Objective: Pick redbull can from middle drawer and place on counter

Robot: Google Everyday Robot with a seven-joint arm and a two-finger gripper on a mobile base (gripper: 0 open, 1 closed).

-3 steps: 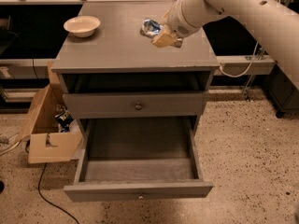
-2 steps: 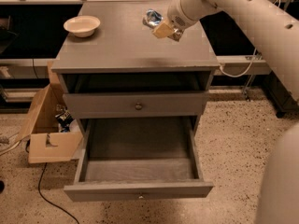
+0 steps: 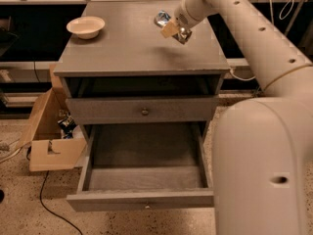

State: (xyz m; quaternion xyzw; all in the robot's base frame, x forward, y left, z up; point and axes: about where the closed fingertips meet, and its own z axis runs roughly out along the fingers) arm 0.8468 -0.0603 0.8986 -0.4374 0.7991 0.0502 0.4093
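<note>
The redbull can [image 3: 162, 18] is a small silver-and-blue can held in my gripper [image 3: 172, 27] above the back right part of the counter [image 3: 127, 48]. The gripper is shut on the can, with a tan finger pad [image 3: 169, 30] showing below it. The can hangs a little above the counter surface, tilted. The middle drawer [image 3: 145, 199] is pulled wide open at the bottom of the view and its tray is empty.
A cream-white bowl [image 3: 86, 26] sits at the counter's back left. A shut drawer front with a dark knob [image 3: 145, 111] is above the open drawer. An open cardboard box [image 3: 46, 131] and cables lie on the floor to the left. My white arm [image 3: 264, 146] fills the right foreground.
The gripper with the can has moved farther back over the counter and a little lower. The arm now fills more of the right side.
</note>
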